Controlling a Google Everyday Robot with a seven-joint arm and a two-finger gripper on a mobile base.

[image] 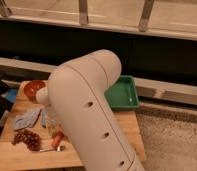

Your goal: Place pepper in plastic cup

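My big white arm [89,115] fills the middle of the camera view and hides much of the wooden table [127,130]. My gripper [52,125] hangs below the wrist at the arm's left side, over the table's front left part. A red-orange piece, seemingly the pepper [57,140], shows just below the gripper, at or near the table top; I cannot tell if it is held. A small blue shape [11,95] at the table's left edge may be the plastic cup; I cannot tell.
A dark grape bunch [27,138] lies at the front left. A grey-blue bag [26,120] lies behind it. A red-orange bowl [34,89] stands at the back left. A green tray [123,92] sits at the back right. A dark ledge runs behind.
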